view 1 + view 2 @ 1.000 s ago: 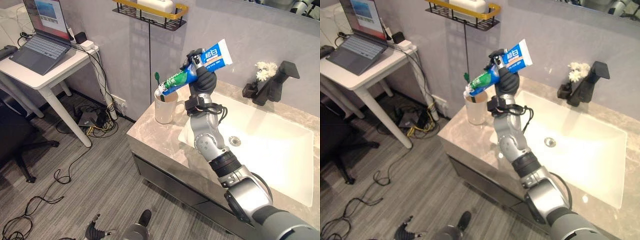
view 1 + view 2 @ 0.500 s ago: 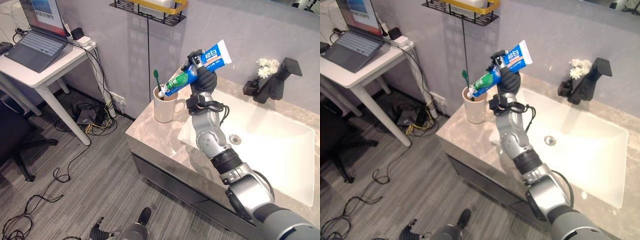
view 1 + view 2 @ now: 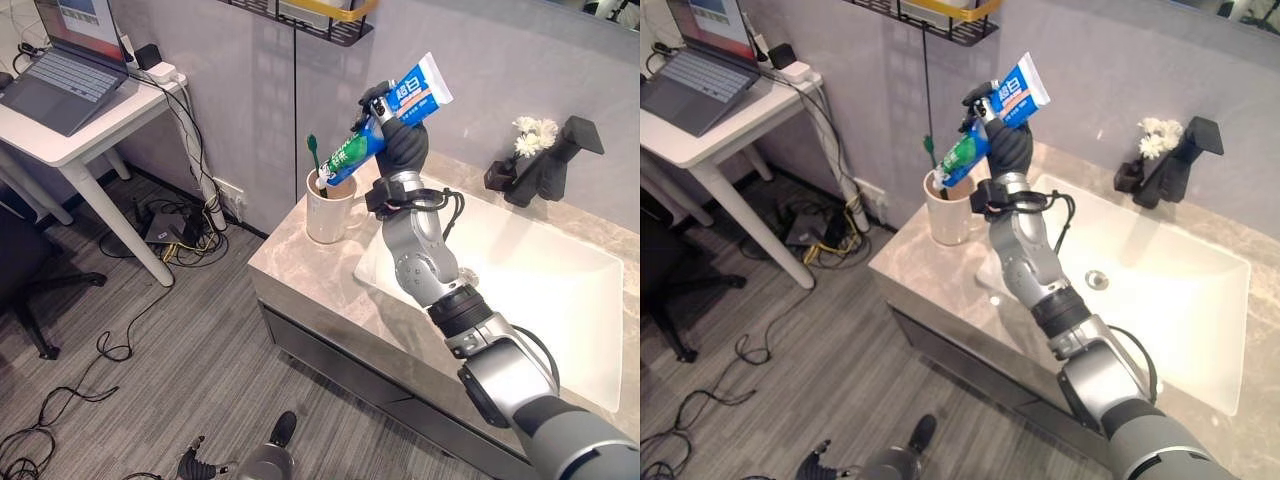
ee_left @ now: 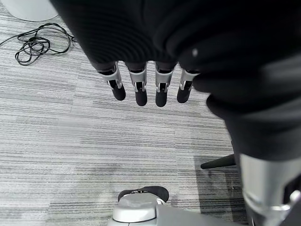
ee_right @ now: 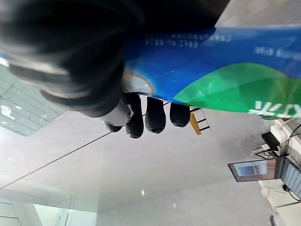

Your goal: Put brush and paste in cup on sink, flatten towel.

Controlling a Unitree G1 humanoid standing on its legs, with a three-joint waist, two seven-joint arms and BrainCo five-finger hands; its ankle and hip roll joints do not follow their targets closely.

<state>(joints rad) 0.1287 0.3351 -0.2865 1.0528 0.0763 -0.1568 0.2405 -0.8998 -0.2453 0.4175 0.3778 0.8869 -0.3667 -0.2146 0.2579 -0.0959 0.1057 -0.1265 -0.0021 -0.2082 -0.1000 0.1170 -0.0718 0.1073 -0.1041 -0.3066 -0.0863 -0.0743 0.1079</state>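
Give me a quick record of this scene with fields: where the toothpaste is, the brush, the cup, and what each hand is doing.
toothpaste: held tilted in the right hand, cap end down at the cup's mouth, tail end up
brush: green, standing in the cup
cup: cream mug on the counter, left of the sink
right hand: fingers curled round the toothpaste
left hand: hanging over the floor, fingers straight, holding nothing
towel: cannot tell
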